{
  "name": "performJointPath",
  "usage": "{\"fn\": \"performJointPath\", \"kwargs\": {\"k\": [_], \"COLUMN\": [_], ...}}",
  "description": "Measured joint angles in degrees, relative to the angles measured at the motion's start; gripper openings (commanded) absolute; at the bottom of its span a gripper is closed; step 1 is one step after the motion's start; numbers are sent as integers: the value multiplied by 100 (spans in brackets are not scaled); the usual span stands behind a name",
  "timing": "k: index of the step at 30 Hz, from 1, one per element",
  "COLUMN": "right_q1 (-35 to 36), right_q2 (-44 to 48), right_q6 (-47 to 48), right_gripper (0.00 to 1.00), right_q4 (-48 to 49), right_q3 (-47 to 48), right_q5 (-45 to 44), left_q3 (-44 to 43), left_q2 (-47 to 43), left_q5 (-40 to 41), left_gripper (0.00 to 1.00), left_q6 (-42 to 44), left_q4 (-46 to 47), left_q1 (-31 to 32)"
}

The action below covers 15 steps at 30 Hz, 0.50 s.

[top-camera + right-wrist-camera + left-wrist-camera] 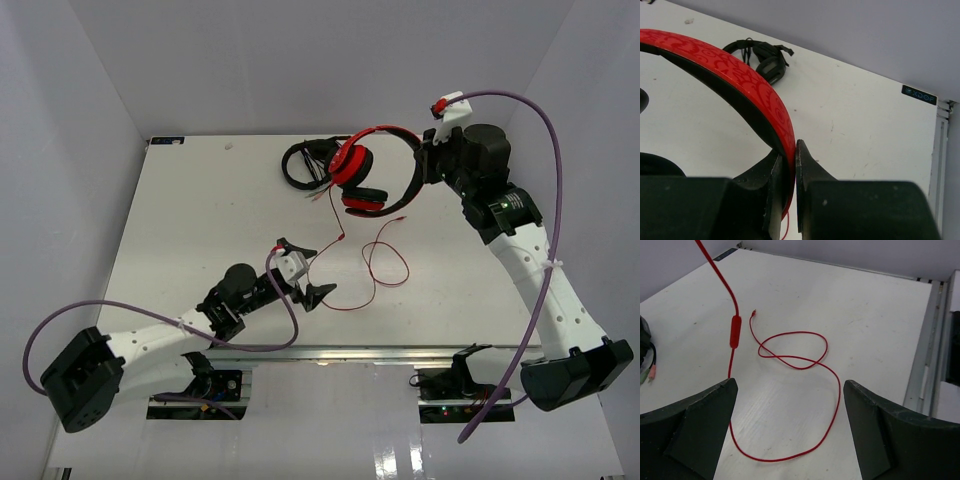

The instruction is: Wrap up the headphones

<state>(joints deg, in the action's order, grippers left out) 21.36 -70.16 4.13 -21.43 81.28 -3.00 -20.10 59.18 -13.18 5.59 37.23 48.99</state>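
Top view. The right hand [424, 163] is at the far right of the desk [190, 220], clamped on the black-and-red headband of the headphones [362, 178]. The ear cups hang to its left, just beside the black headphones [300, 165]. Cannot tell if the cups rest on the desk. The red cable [385, 265] runs down from the cups and lies in loose loops mid-desk. The left hand [308, 270] sits low over the near centre with its fingers spread wide, holding nothing. The cable passes between them.

Left wrist view. The left hand [790, 385] has both fingers far apart. The cable [800, 362] lies looped flat on the desk beyond and between them. The inline remote [735, 331] is on the strand rising to the upper left.

Right wrist view. The right hand [792, 165] has its fingers drawn together on the red headband [740, 75], which arcs away to the left. The black headphones [767, 60] lie beyond, near the back wall.
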Motion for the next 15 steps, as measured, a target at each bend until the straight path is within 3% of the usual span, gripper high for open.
{"fn": "performJointPath", "kwargs": {"k": [5,13,15], "right_q1": [-134,-276,-289], "right_q2": [179,435,509], "right_q6": [-112,-425,-474], "right_gripper": [8,8,8], "right_q4": [-46,-124,-131], "right_q3": [49,420,468], "right_q5": [775,1449,1534], "left_q3": [59,90,90], "left_q2": [944,1731,1844], "left_q5": [158,461,558], "left_gripper": [98,98,90], "left_q6": [464,745,747], "left_q4": [778,1436,1560], "left_q1": [0,-2,-6]}}
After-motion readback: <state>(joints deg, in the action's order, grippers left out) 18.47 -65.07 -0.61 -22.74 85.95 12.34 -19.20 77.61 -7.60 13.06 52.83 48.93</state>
